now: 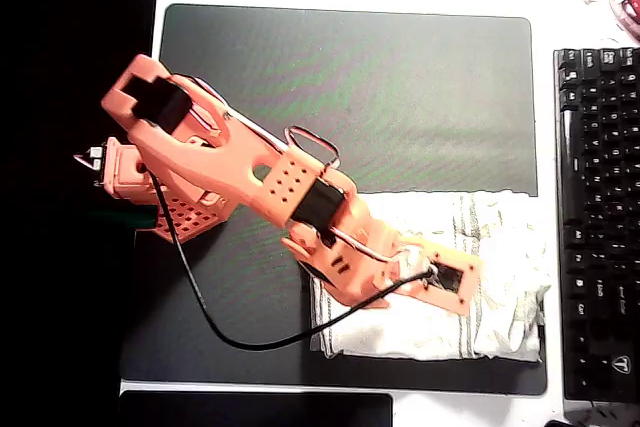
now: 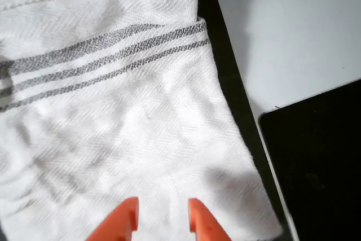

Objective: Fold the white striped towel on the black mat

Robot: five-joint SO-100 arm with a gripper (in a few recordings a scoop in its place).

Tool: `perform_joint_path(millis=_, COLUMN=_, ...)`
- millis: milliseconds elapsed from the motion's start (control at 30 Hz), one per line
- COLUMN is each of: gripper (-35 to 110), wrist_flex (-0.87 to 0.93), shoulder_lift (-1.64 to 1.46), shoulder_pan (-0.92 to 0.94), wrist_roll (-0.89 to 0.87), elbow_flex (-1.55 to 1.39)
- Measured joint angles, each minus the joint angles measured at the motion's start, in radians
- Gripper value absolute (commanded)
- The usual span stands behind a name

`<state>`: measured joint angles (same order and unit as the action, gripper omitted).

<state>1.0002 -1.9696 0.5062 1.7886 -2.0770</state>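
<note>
While hovering just above the cloth, gripper (image 2: 162, 218) parted and empty, orange fingertips (image 2: 125, 219) apart with bare terry between them in the wrist view. Beneath and beyond the tips, white striped towel (image 2: 113, 111), its grey stripe band running across and its side hem close by on the right of that view. From overhead, same gripper (image 1: 452, 282) poised over the towel (image 1: 500, 247), which sits bunched in the lower right part of the black mat (image 1: 350, 87), near the mat's right and bottom edges. Judged from the doubled hem and rumpled layers: probably one fold already laid, though untidy, with another fold or a smoothing left. Little margin on the right, with a black keyboard (image 1: 598, 217) just beside the mat. A glossy black slab (image 2: 316, 167) lies close off the near edge. Wide open mat to the upper left for dragging a corner across.
</note>
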Motion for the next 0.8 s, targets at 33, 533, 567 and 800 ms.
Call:
perform_joint_path(millis=33, gripper=12, wrist_flex=0.012, shoulder_lift=-0.040, shoulder_pan=-0.028, wrist_roll=-0.003, elbow_flex=-0.020)
perform_joint_path(millis=533, gripper=8, wrist_flex=0.072, shoulder_lift=-0.578, shoulder_pan=-0.308, wrist_roll=-0.075, elbow_flex=-0.468)
perform_joint_path(millis=567, gripper=8, wrist_flex=0.074, shoulder_lift=-0.612, shoulder_pan=-0.331, wrist_roll=-0.069, elbow_flex=-0.503)
perform_joint_path(millis=800, gripper=1, wrist_flex=0.106, shoulder_lift=-0.894, shoulder_pan=-0.430, wrist_roll=-0.120, elbow_flex=-0.729)
